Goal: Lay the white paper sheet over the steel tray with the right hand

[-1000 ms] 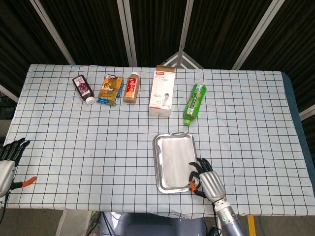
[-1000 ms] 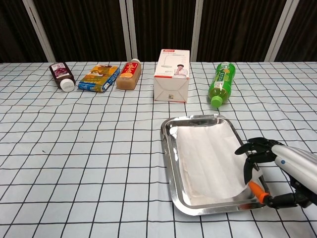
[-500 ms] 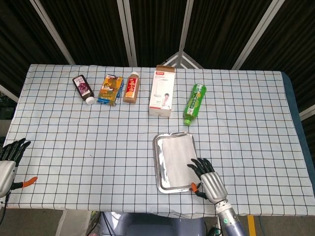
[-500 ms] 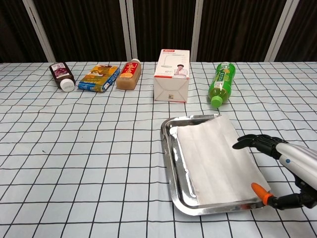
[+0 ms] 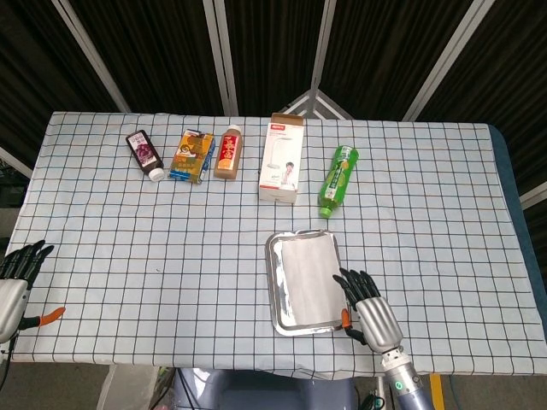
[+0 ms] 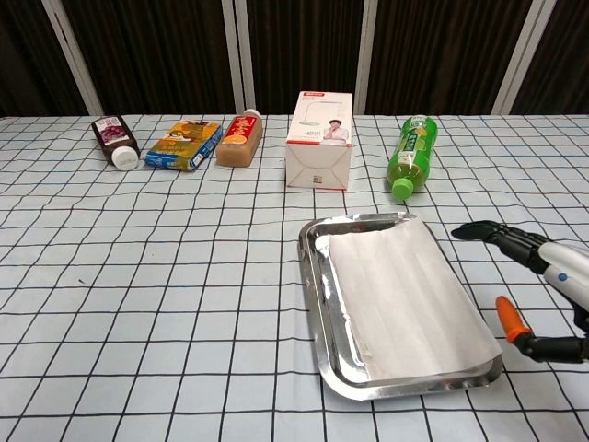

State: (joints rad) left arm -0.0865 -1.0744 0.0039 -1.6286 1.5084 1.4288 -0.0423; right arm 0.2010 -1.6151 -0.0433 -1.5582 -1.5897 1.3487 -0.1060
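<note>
Near the front edge of the counter [image 5: 128, 248], the right robot hand [image 6: 543, 276] is spread and holds nothing, just beside the steel tray [image 6: 317, 304]. The white paper sheet [image 6: 405, 295] lies in the tray, maybe over its right rim. The left robot hand [image 5: 13, 286] hangs spread at the front left corner. Bare cloth lies between the tray and the green bottle [image 6: 409, 157].

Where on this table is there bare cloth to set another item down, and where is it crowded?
Bare cloth: the wide stretch left of the steel tray, below the back row, and the right side beyond the green bottle. Crowded: the back row, from the purple bottle past the snack pack and brown bottle to the white box; also beside the right hand.
</note>
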